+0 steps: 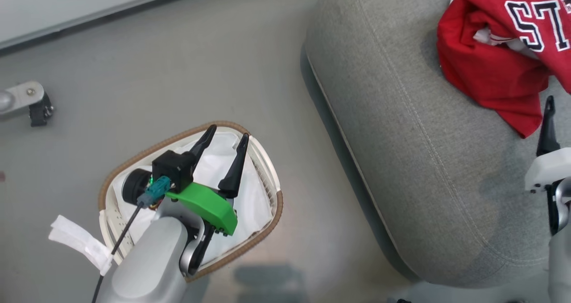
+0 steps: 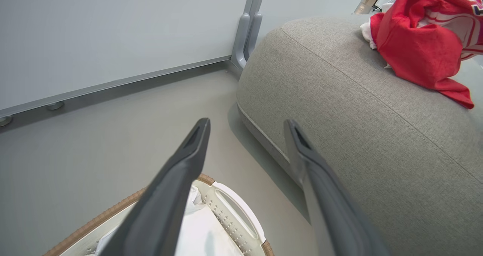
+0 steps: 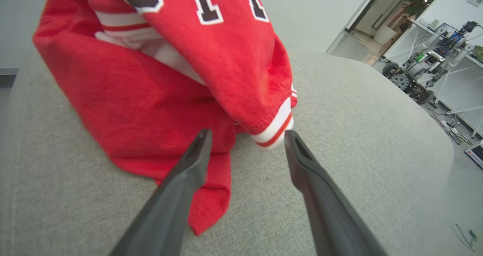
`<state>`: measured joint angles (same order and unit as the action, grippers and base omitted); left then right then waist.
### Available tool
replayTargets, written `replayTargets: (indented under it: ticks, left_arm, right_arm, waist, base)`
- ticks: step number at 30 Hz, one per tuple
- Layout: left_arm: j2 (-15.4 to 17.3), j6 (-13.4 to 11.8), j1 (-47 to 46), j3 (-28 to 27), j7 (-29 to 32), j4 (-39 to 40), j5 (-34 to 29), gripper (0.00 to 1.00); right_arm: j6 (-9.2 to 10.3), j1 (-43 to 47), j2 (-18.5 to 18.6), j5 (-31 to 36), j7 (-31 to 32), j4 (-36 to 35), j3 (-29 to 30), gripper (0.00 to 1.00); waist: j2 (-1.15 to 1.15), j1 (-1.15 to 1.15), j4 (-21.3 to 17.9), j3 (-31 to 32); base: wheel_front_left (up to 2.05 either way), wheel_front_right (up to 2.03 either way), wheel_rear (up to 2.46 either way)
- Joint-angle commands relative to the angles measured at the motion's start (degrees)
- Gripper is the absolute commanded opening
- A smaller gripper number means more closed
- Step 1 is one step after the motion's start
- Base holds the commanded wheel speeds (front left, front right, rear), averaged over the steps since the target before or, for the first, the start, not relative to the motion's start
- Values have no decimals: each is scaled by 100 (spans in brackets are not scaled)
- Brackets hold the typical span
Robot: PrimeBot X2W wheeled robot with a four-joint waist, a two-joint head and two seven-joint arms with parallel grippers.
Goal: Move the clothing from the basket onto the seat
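The red clothing (image 1: 490,71) with black-and-white lettering lies bunched on the grey seat (image 1: 401,138) at the upper right. In the right wrist view my right gripper (image 3: 247,135) stands open just short of the clothing (image 3: 151,97). A white-and-red cuff rests on the seat (image 3: 358,135) near its right fingertip. One right finger (image 1: 547,129) rises at the head view's right edge. The cream basket (image 1: 279,207) sits on the floor at the lower left, showing its white liner (image 1: 214,164). My left gripper (image 1: 229,133) hovers open above it, holding nothing.
Grey floor (image 1: 178,71) separates the basket from the seat's rounded edge. A pale wall panel with a baseboard (image 1: 89,13) runs along the top left. A metal foot with a dark wheel (image 1: 22,100) stands at the far left. A white tag hangs on my left arm's cable beside the basket.
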<state>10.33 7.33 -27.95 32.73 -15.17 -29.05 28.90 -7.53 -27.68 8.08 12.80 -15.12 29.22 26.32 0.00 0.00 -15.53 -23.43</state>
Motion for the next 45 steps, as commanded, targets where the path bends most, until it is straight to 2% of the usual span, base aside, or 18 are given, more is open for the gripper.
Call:
replayTargets:
  ticks: [1,6,13,25,33,45]
  left_arm:
    - [-31,20,139,-81,4,-22,-43,100]
    - [-186,13,459,-457,4,-44,-234,100]
    - [-361,-36,939,-1147,4,14,-602,100]
    - [-523,-264,1678,-2521,4,239,-1365,100]
    - [-599,-176,2067,-3135,4,366,-1749,100]
    - [-683,-9,2505,-3516,4,292,-1792,100]
  right_arm:
    - [8,139,-10,-93,-6,-138,-92,100]
    - [8,350,-169,-563,-6,-555,-531,100]
    - [8,520,-400,-1068,-5,-839,-1226,100]
    - [8,747,-497,-1732,-5,-595,-2316,100]
    - [8,999,-501,-1999,-5,-416,-2665,100]
    - [8,1408,-502,-2035,-5,-314,-2573,100]
  waist:
    - [0,0,75,330]
    - [0,0,324,701]
    - [0,0,874,1139]
    - [0,0,1630,1681]
    - [0,0,1767,1878]
    - [0,0,1685,2080]
  base:
    - [0,0,0]
    - [0,0,0]
    - [0,0,0]
    - [0,0,0]
    - [0,0,0]
    - [0,0,0]
